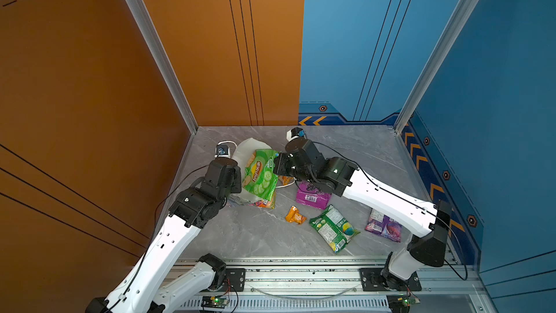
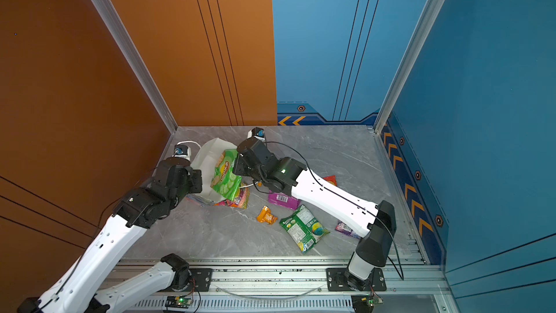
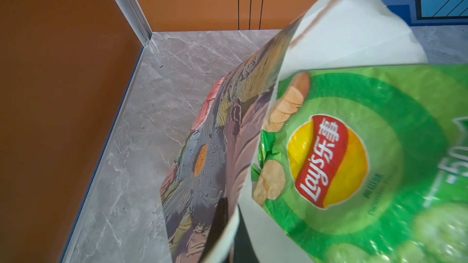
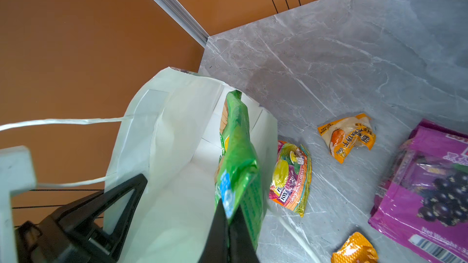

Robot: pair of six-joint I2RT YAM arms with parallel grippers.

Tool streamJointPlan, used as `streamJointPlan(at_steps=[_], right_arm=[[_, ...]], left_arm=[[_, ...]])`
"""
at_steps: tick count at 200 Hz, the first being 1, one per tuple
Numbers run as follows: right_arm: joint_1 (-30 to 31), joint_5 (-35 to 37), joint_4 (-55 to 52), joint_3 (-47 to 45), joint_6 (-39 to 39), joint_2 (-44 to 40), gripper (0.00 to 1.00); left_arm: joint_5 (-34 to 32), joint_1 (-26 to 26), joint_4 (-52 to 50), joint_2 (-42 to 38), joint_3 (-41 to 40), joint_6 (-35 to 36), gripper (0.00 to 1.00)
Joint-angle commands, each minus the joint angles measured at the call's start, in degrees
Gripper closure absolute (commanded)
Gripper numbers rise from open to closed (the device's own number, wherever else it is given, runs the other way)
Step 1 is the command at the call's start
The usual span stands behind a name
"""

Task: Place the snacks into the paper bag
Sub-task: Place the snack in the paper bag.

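Two pincers clamped, we note: left pincer [image 3: 231, 226] holds the bag [image 4: 172, 127] wall, far left on the tabletop [image 1: 255, 236]; right pincer [image 4: 229, 220] grips the chips [image 4: 238, 148], half in its mouth, long axis pointing inward.

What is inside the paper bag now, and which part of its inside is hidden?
Only the green Lay's packet, partly in and pinched by the right gripper, shows against the white inside of the paper bag. The space behind the packet is covered.
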Motion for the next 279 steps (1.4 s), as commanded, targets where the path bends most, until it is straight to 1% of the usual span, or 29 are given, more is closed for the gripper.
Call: streamJointPlan(at_steps=[1,9,57,99,122,174,221,260,279], right_arm=[[0.4,1.7,-2.1,3.4,1.2,2.7,1.0],[0.4,1.8,-2.3,5.5,1.4,3.5,1.0],[0.7,5.5,-3.5,7.5,1.8,7.0,1.0],[0.7,6.7,-4.8,9.2,2.2,11.0,1.0],[0.5,8.9,-5.7,9.9,1.2,12.6,1.0],[0.1,10.3,-9.6,14.8,-1.1,18.5,1.0],[-0.1,12.8,-10.8,15.1,-2.6,19.1,1.0],[0.0,12.9,-11.1,15.6,-5.2,18.0,0.85],[0.0,11.5,-11.0,16.6,-6.5,18.0,0.75]], left_arm=[[-0.9,-0.8,1.3,-0.3,-0.5,1.2,1.0],[-1.1,-0.9,1.4,-0.5,-0.6,1.3,1.0],[-1.4,-1.9,1.7,-0.9,-0.8,1.9,1.0],[-2.0,-1.9,2.0,-1.6,-1.0,1.7,1.0],[-2.3,-1.9,2.2,-2.2,-1.2,1.6,1.0],[-2.6,-1.8,2.9,-3.1,-1.8,1.6,1.0],[-3.7,-1.8,2.8,-3.0,-2.0,1.5,1.0],[-4.7,-1.3,2.7,-2.6,-2.0,1.2,1.0],[-4.4,-0.9,2.7,-2.7,-1.9,1.0,1.0]])
